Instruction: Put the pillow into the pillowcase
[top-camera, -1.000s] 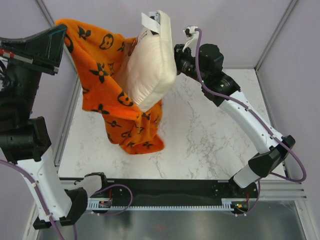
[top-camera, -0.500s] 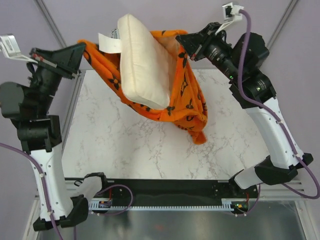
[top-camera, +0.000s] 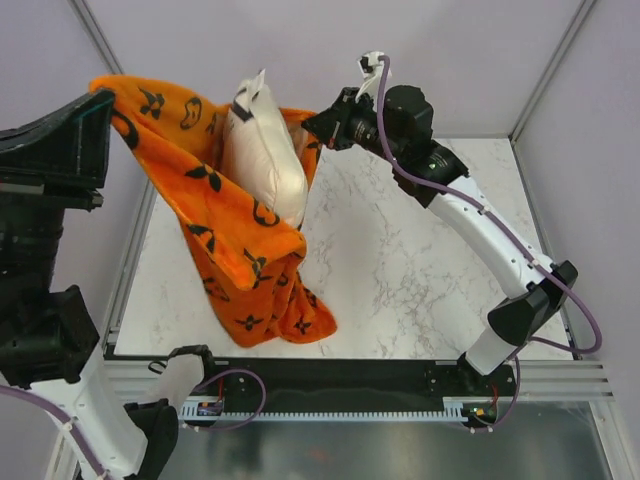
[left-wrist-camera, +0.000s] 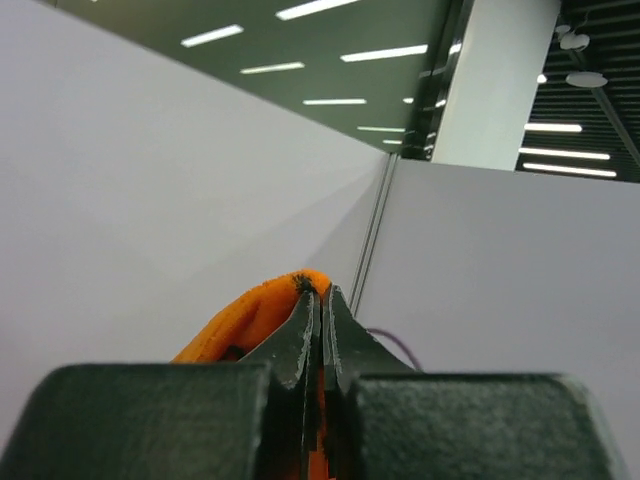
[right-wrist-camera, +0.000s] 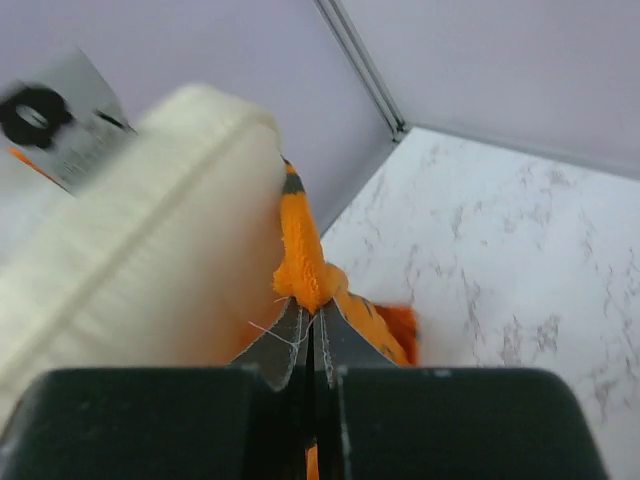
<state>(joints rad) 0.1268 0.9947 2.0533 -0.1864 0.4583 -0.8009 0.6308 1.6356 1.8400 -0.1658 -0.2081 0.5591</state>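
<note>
Top external: 1 pillow (top-camera: 262, 160) partly in 1 pillowcase (top-camera: 230, 250), left fingers (left-wrist-camera: 298, 345) & right fingers (right-wrist-camera: 272, 352) pinching it.

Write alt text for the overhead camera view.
An orange pillowcase hangs open over a marble table with a cream pillow partly inside, its top sticking out. The left gripper pinches the case's left corner and the right gripper its right edge.
</note>
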